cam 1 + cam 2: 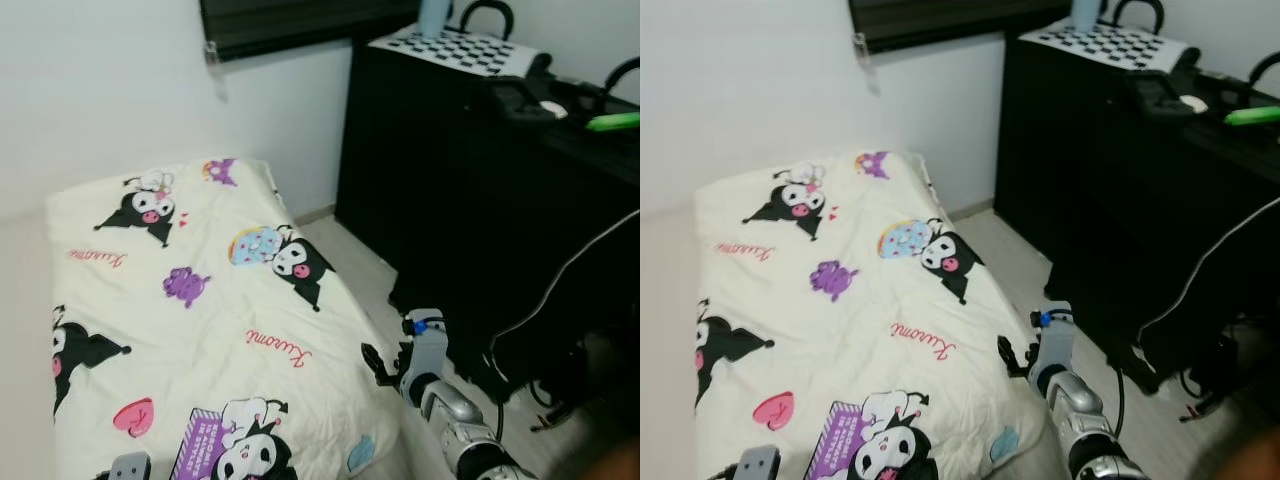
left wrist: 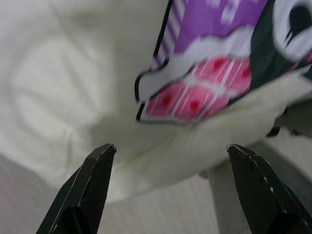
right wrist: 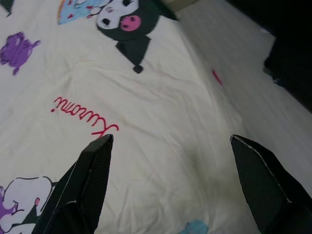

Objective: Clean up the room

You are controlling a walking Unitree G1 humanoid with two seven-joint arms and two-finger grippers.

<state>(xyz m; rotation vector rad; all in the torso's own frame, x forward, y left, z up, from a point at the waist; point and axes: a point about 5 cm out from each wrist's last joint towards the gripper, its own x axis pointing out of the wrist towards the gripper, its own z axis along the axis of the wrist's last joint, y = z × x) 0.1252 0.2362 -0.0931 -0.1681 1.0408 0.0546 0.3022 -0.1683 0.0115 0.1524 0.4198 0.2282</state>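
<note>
Left eye view: a cream blanket (image 1: 200, 300) with cartoon prints lies spread flat over the bed, beside a black cabinet (image 1: 450, 180). The right end effector (image 3: 170, 146) hovers over the blanket's edge near the floor (image 3: 253, 63), fingers wide apart. The left end effector (image 2: 170, 156) hangs above the blanket's near corner, fingers also apart, gripping nothing.

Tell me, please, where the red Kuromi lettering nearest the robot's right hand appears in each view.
Left eye view: the red Kuromi lettering sits low and central on the blanket.
Right eye view: the lettering is again low and central.
Right wrist view: the lettering lies on the cream cloth ahead of the fingers.
Left wrist view: a different patch, a pink-checked print.
Shared landmark: the black character with pink nose, just beyond the lettering.
</note>
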